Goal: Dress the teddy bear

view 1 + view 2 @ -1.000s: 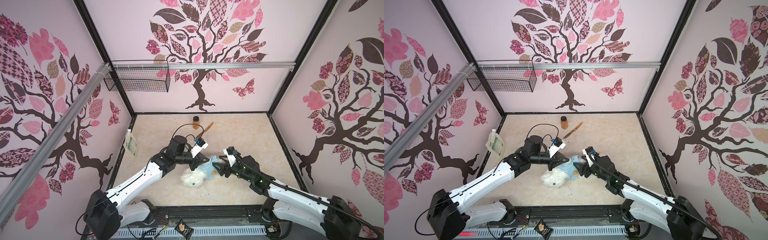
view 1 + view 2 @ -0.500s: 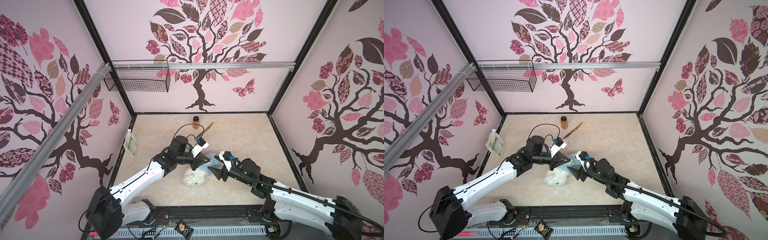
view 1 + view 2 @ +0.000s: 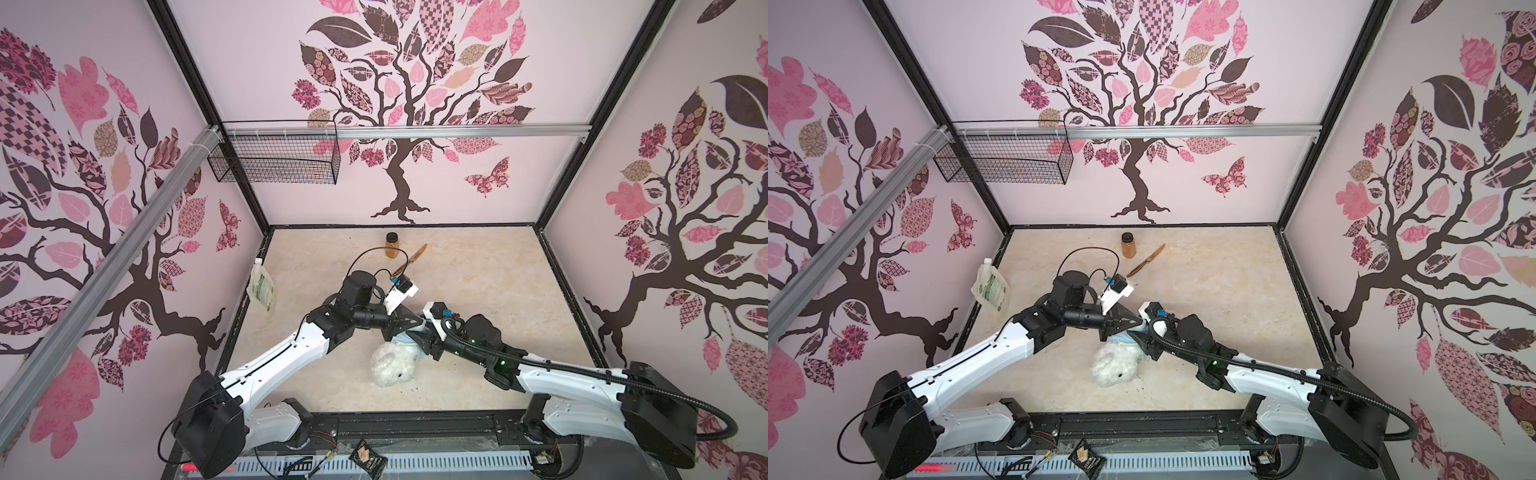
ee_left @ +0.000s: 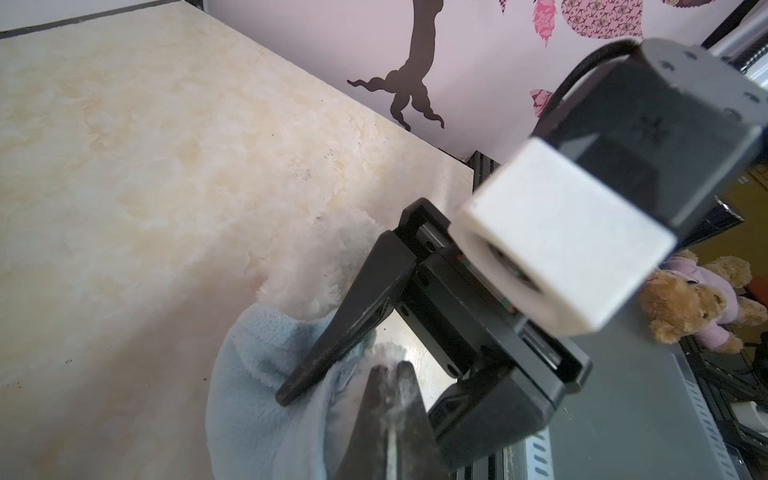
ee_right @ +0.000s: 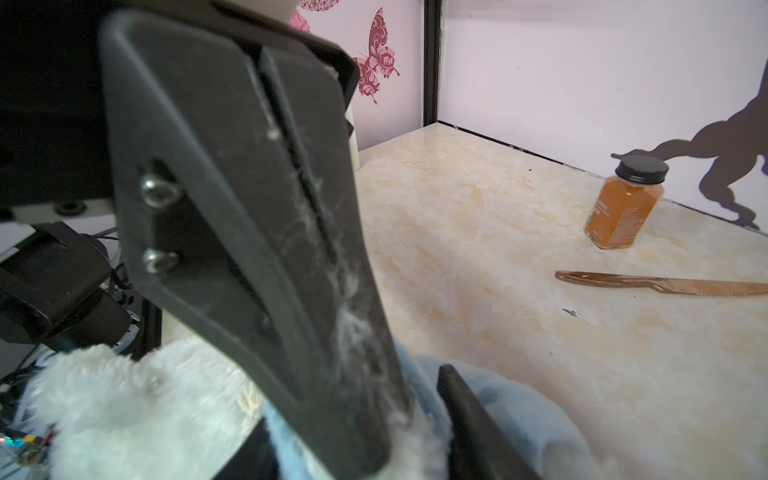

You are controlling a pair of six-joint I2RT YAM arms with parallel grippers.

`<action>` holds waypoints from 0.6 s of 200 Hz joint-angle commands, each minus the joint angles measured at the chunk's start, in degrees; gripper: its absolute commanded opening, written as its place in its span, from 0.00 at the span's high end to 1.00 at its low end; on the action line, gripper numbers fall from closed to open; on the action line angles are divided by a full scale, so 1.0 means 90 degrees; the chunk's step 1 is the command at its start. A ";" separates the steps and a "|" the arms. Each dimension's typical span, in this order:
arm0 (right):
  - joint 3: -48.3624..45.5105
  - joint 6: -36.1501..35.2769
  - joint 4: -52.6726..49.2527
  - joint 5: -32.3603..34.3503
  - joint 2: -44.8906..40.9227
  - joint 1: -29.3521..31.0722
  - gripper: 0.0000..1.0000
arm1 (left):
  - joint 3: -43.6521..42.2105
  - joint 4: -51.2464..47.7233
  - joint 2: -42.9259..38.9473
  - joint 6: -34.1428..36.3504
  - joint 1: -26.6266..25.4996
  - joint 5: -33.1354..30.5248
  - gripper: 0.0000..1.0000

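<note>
The teddy bear (image 3: 392,368) (image 3: 1115,365) lies near the table's front middle, white and fluffy, head toward the front. A light blue shirt (image 3: 409,337) (image 4: 249,374) (image 5: 519,403) bunches over its body. My left gripper (image 3: 417,322) (image 4: 390,368) is shut, its tips pinching white fur at the shirt's opening. My right gripper (image 3: 423,337) (image 5: 361,449) meets it from the right. Its jaws stand apart, straddling the left fingertips (image 5: 374,374), fur and blue cloth. One right finger (image 4: 345,320) lies on the shirt.
An orange spice jar (image 3: 392,245) (image 5: 623,203) and a copper knife (image 3: 415,253) (image 5: 660,284) lie at the back middle. A pouch (image 3: 262,289) leans at the left wall. A wire basket (image 3: 274,153) hangs at the back left.
My right gripper has moved left onto the shirt, up against the left fingertips, and its jaws have narrowed. The left gripper stayed shut. The bear's body shifted slightly toward the front.
</note>
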 commanded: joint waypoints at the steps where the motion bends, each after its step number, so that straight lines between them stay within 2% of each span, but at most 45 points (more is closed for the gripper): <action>1: -0.0326 0.0343 0.0493 0.0410 0.0365 0.0030 0.57 | -0.0110 0.0712 -0.0275 -0.0387 0.0003 0.0547 1.00; 36: -0.0735 0.0716 0.0869 0.0503 0.0833 0.0028 0.59 | -0.0161 0.1757 -0.0491 -0.1327 0.0054 0.0881 1.00; 84: -0.1054 0.1063 0.0901 0.0591 0.0942 0.0027 0.53 | 0.0004 0.1904 -0.0681 -0.1571 0.0159 0.0904 1.00; 120: -0.1136 0.1214 0.0741 0.0552 0.1034 0.0033 0.52 | -0.0158 0.2838 -0.0698 -0.2226 0.0259 0.0992 1.00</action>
